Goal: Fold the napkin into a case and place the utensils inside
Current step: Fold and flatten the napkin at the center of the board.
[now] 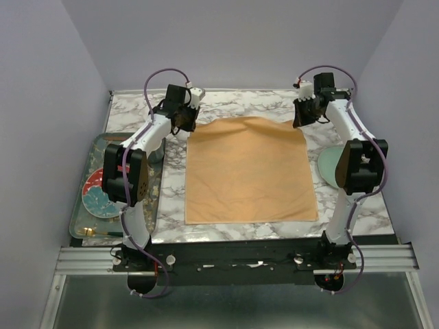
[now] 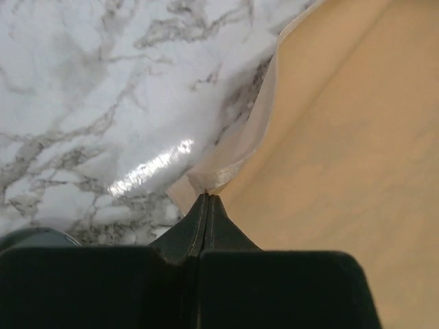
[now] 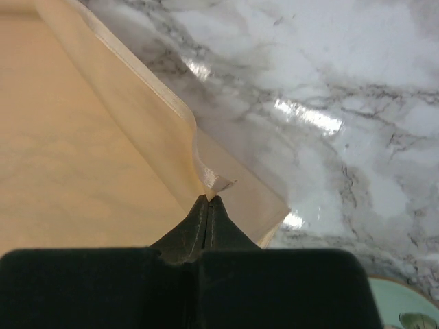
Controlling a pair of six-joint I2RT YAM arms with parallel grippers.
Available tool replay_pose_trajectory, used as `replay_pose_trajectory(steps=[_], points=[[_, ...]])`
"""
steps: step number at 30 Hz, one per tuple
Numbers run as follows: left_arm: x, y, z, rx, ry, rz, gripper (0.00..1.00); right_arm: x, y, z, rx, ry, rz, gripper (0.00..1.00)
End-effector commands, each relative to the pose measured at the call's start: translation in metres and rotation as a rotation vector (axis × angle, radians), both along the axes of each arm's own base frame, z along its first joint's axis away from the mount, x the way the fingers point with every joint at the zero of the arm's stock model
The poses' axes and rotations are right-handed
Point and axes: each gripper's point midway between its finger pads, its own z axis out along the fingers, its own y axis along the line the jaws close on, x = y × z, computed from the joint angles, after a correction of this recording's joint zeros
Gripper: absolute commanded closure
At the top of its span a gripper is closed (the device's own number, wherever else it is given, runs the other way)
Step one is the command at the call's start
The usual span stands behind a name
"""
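The peach-orange napkin [image 1: 248, 171] lies spread on the marble table, its far edge lifted. My left gripper [image 1: 181, 125] is shut on the napkin's far left corner [image 2: 216, 175], pinching it well above the table. My right gripper [image 1: 302, 118] is shut on the far right corner [image 3: 214, 184], where the edge curls up over a lower layer. A gold utensil [image 1: 96, 233] lies at the near end of the grey tray [image 1: 156, 195] on the left. No folded case shows.
A red and teal plate [image 1: 97, 193] sits in the tray beside my left arm. A pale green plate [image 1: 329, 166] sits at the right, partly behind my right arm, and shows in the right wrist view [image 3: 405, 308]. Grey walls close in on three sides.
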Motion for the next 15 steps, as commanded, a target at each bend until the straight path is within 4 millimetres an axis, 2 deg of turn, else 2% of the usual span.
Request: replay_pose_trajectory(steps=[1,5,7,10,11,13,14,15], points=[[-0.043,-0.002,0.012,-0.016,-0.010,-0.090,1.00,-0.044,-0.002,0.020,-0.033,-0.013,0.091,0.99],[-0.088,0.006,0.000,0.000,0.045,-0.133,1.00,-0.080,-0.006,0.014,-0.060,0.025,0.133,1.00],[-0.103,0.008,-0.004,0.006,0.061,-0.158,1.00,-0.102,-0.011,-0.002,-0.076,0.070,0.140,0.99],[-0.133,0.012,-0.014,0.002,0.109,-0.178,1.00,-0.125,-0.021,-0.007,-0.126,0.076,0.162,0.99],[-0.149,0.014,-0.020,0.007,0.129,-0.185,1.00,-0.143,-0.024,-0.017,-0.140,0.103,0.184,0.99],[-0.168,0.011,-0.027,0.015,0.150,-0.215,1.00,-0.159,-0.030,-0.028,-0.169,0.124,0.198,0.99],[-0.176,0.011,-0.024,0.014,0.138,-0.223,1.00,-0.174,-0.031,-0.040,-0.177,0.157,0.215,0.99],[-0.191,0.012,-0.035,0.019,0.170,-0.232,1.00,-0.180,-0.033,-0.041,-0.185,0.151,0.219,1.00]])
